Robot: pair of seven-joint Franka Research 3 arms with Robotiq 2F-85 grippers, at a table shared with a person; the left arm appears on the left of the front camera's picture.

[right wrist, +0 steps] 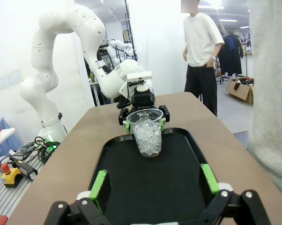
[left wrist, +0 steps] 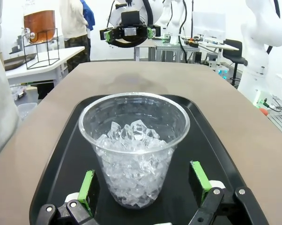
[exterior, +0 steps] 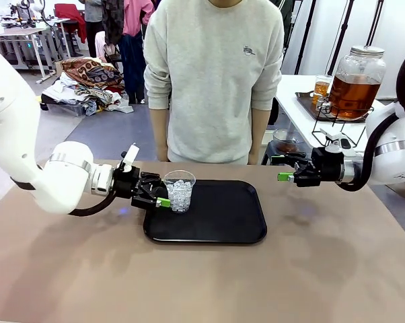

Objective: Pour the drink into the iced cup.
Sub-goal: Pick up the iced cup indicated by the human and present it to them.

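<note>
Cup of ice [exterior: 179,192] on black tray [exterior: 223,217] between spread left fingers [left wrist: 88,187]; right fingers [right wrist: 99,183] spread, empty.

The iced cup [exterior: 179,190] is clear, the tray [exterior: 223,217] black, the table [exterior: 310,276] tan, the drink [exterior: 354,94] amber-brown

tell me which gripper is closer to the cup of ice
Left. The left gripper, open, straddles the iced cup on the tray; the right gripper hangs open beyond the tray's right end.
</note>
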